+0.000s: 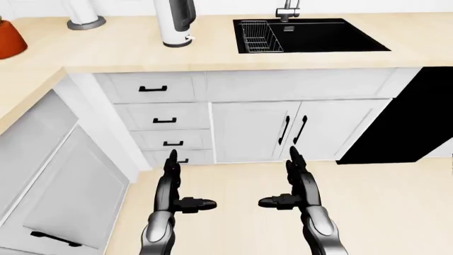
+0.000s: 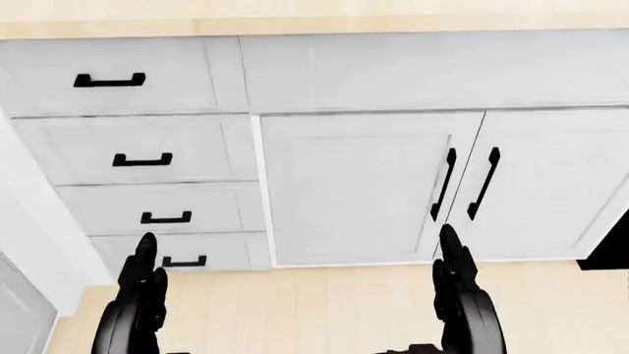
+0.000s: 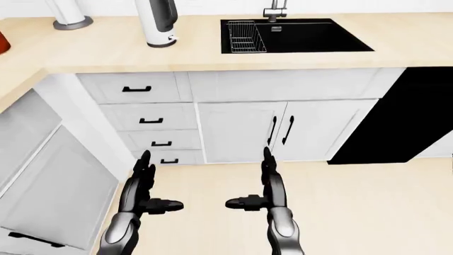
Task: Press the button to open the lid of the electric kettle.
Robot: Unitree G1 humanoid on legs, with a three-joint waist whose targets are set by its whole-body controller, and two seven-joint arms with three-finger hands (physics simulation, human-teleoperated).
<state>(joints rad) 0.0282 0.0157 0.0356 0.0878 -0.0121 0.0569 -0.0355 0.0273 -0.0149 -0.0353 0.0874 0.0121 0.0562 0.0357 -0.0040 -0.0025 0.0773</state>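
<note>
Pale wood counter (image 1: 127, 50) carries the electric kettle (image 1: 176, 22) beside a black sink (image 1: 312, 35), above white drawers (image 1: 152, 90). Left hand (image 1: 173, 186) and right hand (image 1: 297, 183) hang open over the floor (image 1: 396, 207), holding nothing.

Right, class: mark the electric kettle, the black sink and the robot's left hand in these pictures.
electric kettle (image 1: 176, 24), left-eye view, on its white body below the dark handle.
black sink (image 1: 333, 37), left-eye view, on the bare basin floor.
left hand (image 1: 172, 183), left-eye view, on the palm, fingers spread open.
</note>
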